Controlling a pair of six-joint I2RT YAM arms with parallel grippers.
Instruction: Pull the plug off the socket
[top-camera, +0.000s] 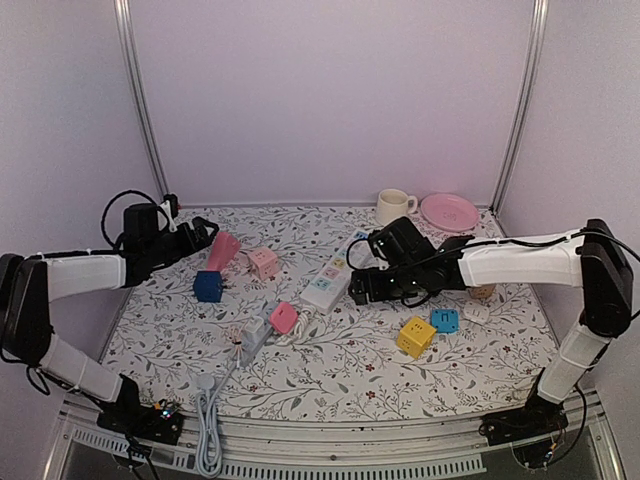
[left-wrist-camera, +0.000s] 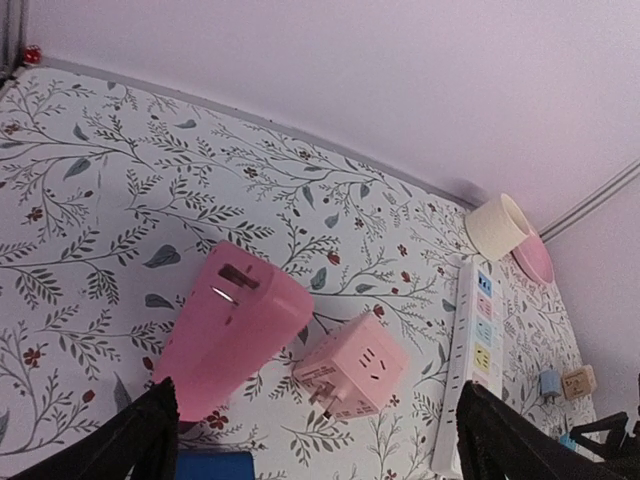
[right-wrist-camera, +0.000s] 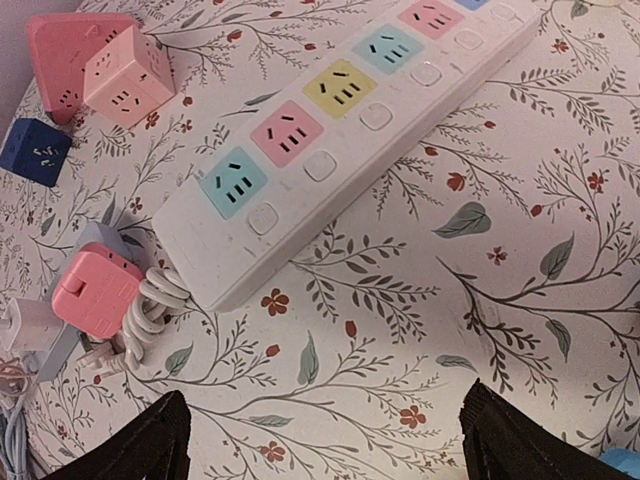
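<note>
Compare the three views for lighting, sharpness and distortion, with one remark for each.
Top external: soft, even, violet-tinted light with hardly any shadows; the frame posts slant, a wide-angle perspective effect. Left wrist: tilted view, large pink adapter sharp, the left pincer's fingers dark and underlit. Right wrist: white power strip crisp, no glare on it.

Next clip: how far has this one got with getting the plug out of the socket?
Done: nothing visible; the pink plug still looks seated on the grey socket block. In hand: the right gripper hovers open and empty by the white power strip, short of the plug; the left gripper, also open, is over the pink adapters. Left: grip the plug and pull it free.
</note>
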